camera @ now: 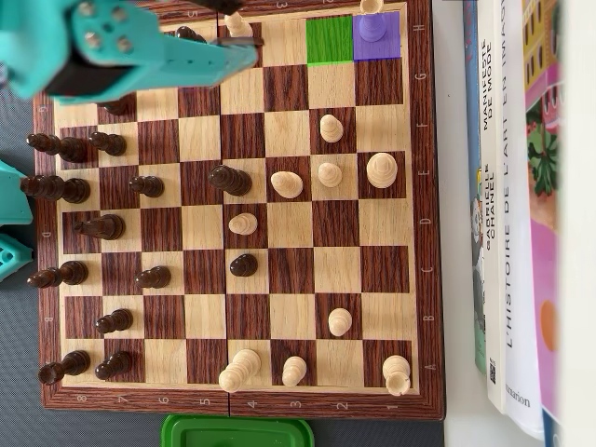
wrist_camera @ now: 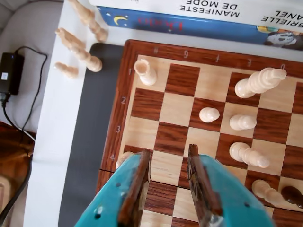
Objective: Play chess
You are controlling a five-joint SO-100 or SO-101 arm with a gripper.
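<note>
Teal two-finger gripper (wrist_camera: 169, 156) hovers over wooden chessboard (wrist_camera: 176, 109) near rank 4 edge, jaws parted, nothing between. Overhead: purple-marked pale rook (camera: 372, 30) sits beside green-marked square (camera: 330, 40).
</note>
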